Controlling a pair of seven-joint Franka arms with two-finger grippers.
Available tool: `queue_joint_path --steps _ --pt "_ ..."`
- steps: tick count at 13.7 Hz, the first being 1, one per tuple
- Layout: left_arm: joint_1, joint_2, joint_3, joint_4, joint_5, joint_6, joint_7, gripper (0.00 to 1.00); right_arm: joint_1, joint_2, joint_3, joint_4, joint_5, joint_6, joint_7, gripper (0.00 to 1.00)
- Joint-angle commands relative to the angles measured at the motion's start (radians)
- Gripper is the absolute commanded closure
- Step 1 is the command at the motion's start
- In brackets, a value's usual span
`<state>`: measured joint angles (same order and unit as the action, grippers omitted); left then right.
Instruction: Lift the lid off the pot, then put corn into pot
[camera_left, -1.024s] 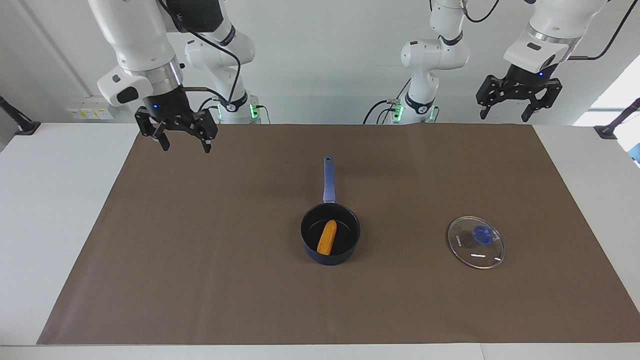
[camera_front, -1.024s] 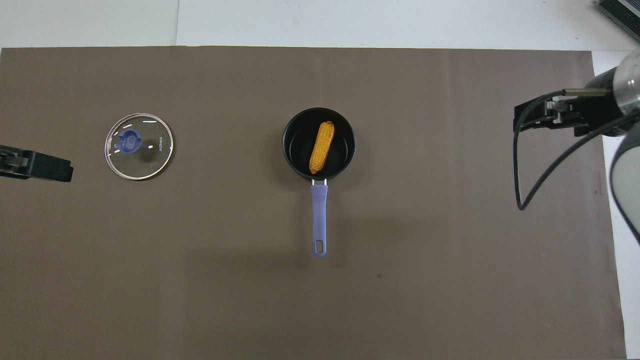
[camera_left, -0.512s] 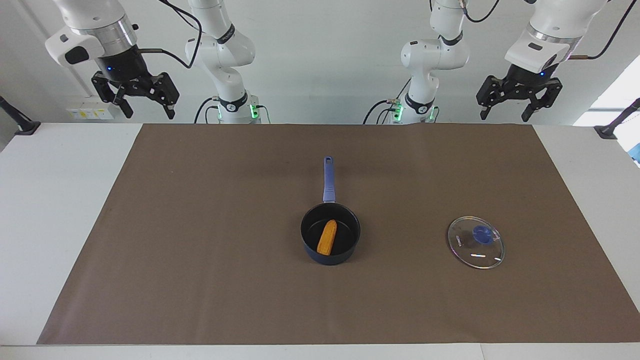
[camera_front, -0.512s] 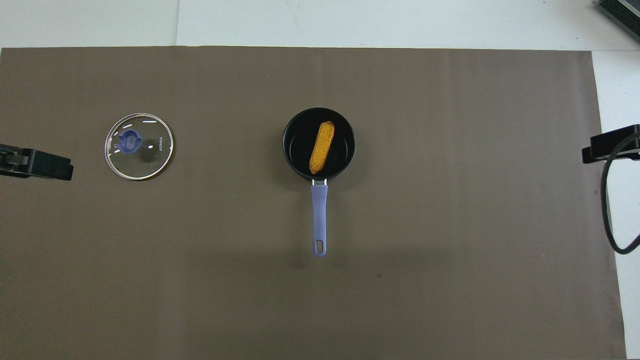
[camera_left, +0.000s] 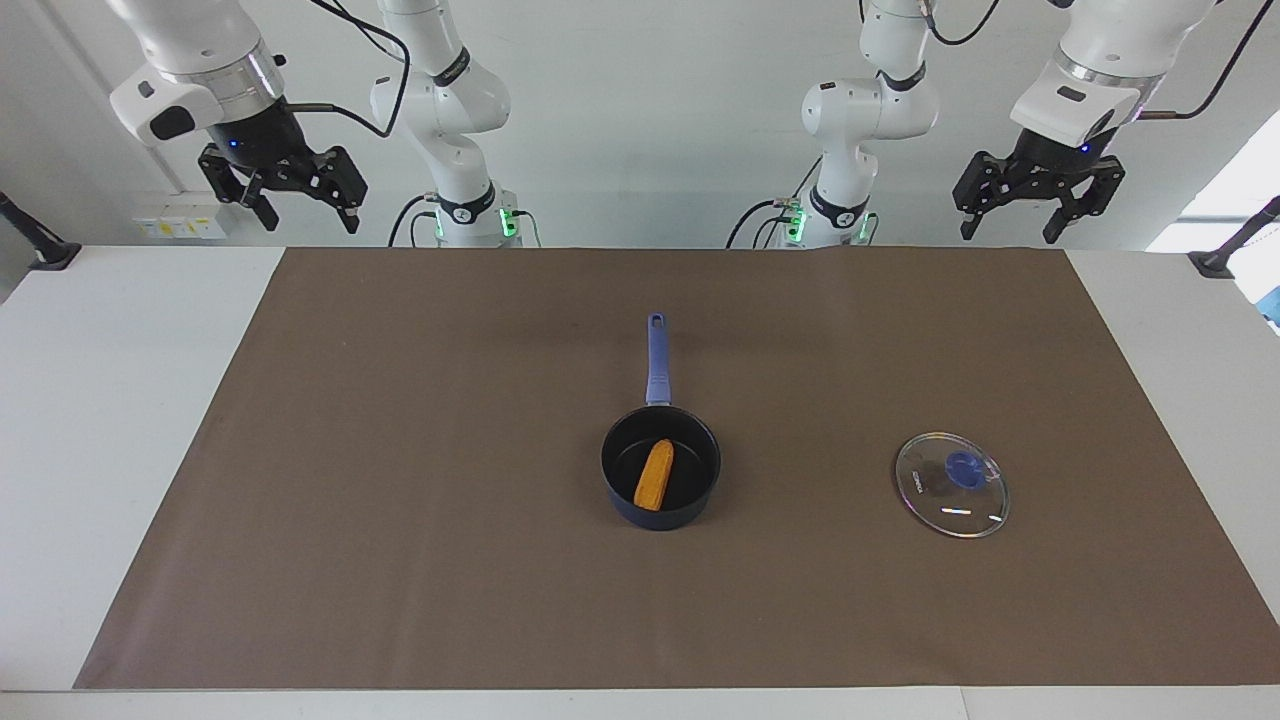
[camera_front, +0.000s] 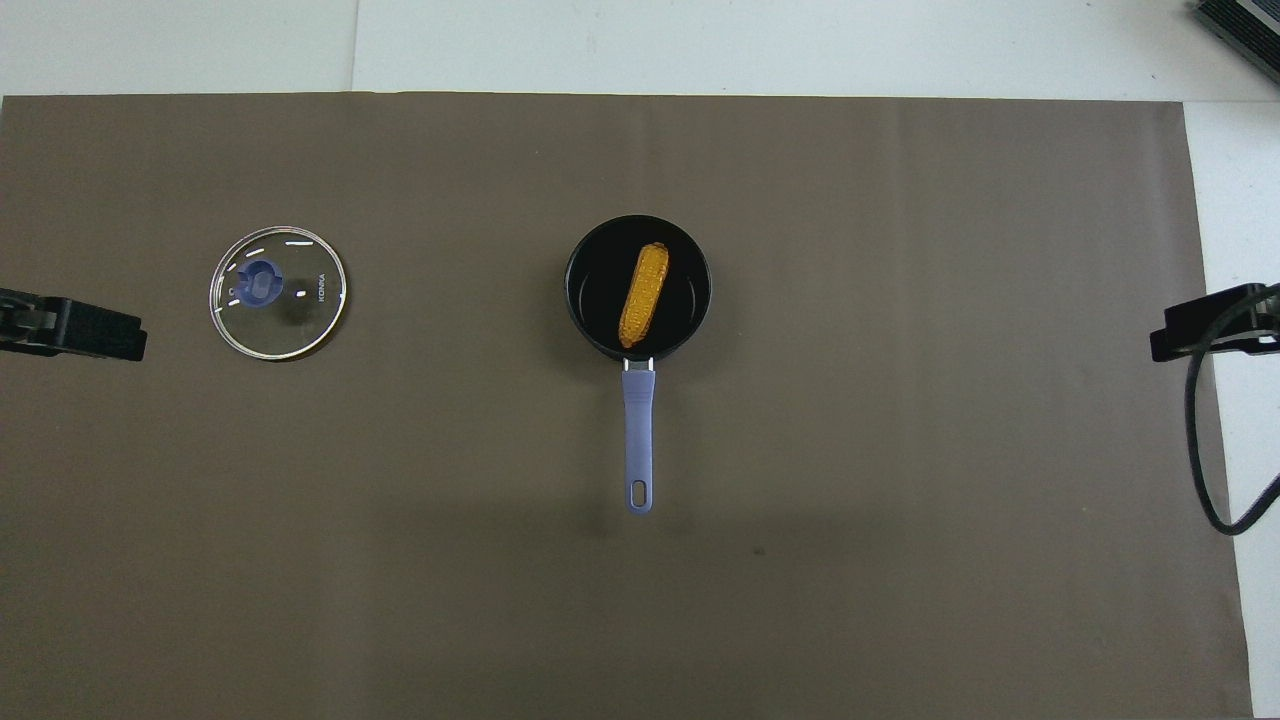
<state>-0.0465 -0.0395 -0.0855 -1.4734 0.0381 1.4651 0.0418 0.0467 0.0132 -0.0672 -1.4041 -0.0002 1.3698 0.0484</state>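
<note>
Worktop (camera_left: 120, 420) spread with a brown mat (camera_left: 420, 520), wide and mostly bare. Pot (camera_left: 612, 478) near the mat's middle, upright, lid off, long blue handle (camera_left: 656, 360) pointing toward the robots. Lid (camera_left: 940, 505) flat on the mat, knob (camera_left: 963, 467) up, well apart from the pot, toward the left arm's end of the worktop. Corn (camera_left: 654, 475) lying inside the pot on its black floor, tilted a little off the handle's line.

Left pincer (camera_left: 1036, 203) raised high at the robots' edge of the mat at the left arm's end, fingers spread wide, nothing between them. Right pincer (camera_left: 285, 187) likewise high at the robots' edge of the worktop at the right arm's end, fingers spread wide, gripping nothing. In the overhead view, only the tip of the left pincer (camera_front: 95, 331) and of the right pincer (camera_front: 1195, 328) showing at the frame's sides.

Judged from how things lie: both steps done, lid off and corn in the pot. Nothing left to grasp; next move probably no more than parking both arms clear of the pot, with no call to touch lid or handle.
</note>
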Motion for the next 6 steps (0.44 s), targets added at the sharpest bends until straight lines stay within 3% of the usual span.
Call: queue_joint_path --steps 1,6 --pt "-0.007 -0.023 0.006 -0.033 -0.017 0.018 -0.013 0.0 -0.01 -0.048 0.004 -0.067 0.017 0.012 0.016 0.0" --pt "-0.006 -0.023 0.006 -0.033 -0.017 0.018 -0.014 0.0 -0.011 -0.065 0.004 -0.099 0.016 0.035 0.01 0.0"
